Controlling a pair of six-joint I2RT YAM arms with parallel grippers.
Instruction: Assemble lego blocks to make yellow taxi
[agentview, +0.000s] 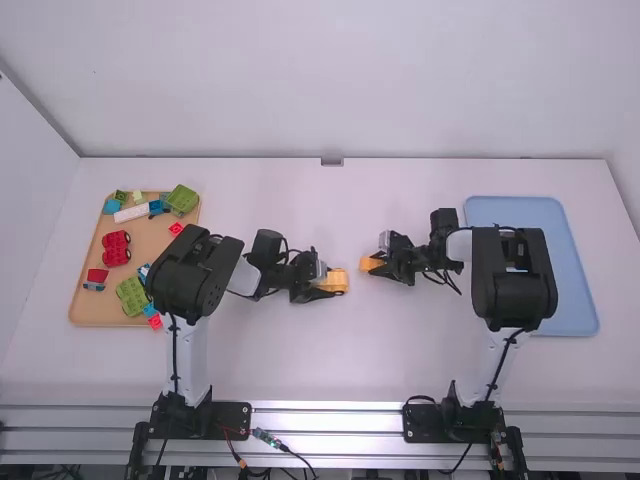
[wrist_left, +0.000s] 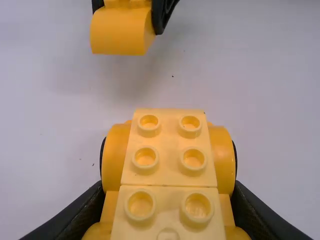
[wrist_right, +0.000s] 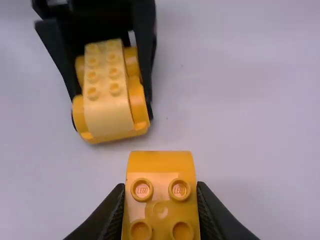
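Yellow car body (wrist_left: 169, 167), studs up | curved yellow block (wrist_right: 160, 167), apart (perhaps raised)

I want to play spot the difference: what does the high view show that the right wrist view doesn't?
High view: a blue tray, and a tan tray with coloured blocks.
Right wrist view: round studs up close.
Both: the bigger yellow build in the left gripper, the smaller yellow piece in the right gripper, and the white table.

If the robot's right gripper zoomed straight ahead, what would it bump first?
Probably the studded yellow stack in the left gripper, maybe only its side. Whether they're level is hard to tell.
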